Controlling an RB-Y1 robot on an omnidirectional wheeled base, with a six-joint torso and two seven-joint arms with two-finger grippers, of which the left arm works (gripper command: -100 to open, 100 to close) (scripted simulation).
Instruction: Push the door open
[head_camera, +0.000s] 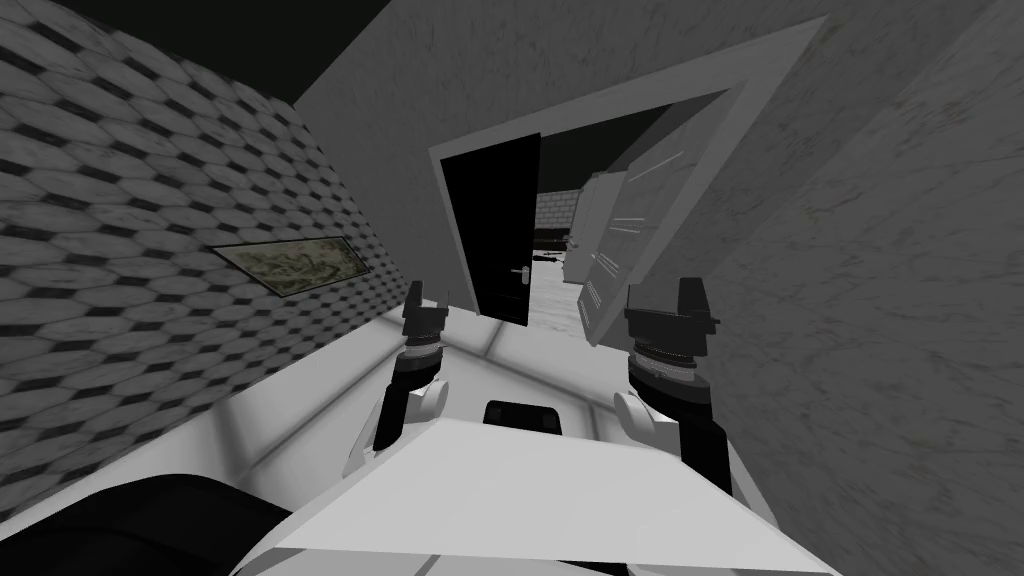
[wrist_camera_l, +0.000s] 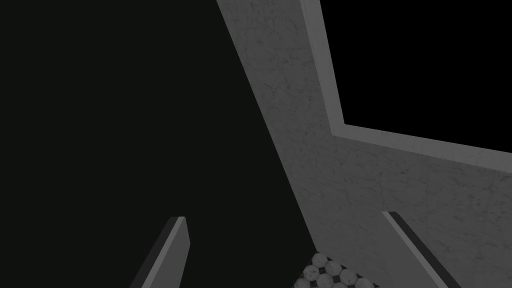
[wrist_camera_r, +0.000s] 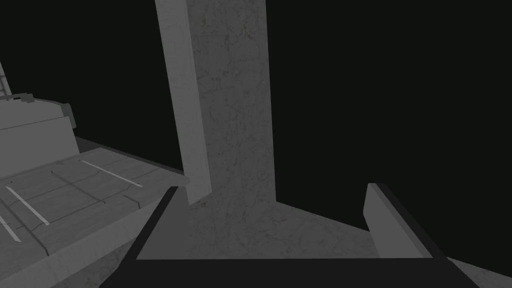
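black door (head_camera: 495, 230) stands shut, pale cabinet (head_camera: 622, 240) beside it

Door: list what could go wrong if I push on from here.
1. The right jaws, open, sit at the pale door's edge; a blade may hook it by the frame.
2. The left jaws, open, face the dark door; they might snag its handle.
3. The gap between the two doors looks narrow, so I may scrape one going through.

Both white forearms (head_camera: 632, 412) carry black, seemingly ribbed wrist cuffs (head_camera: 668, 360).
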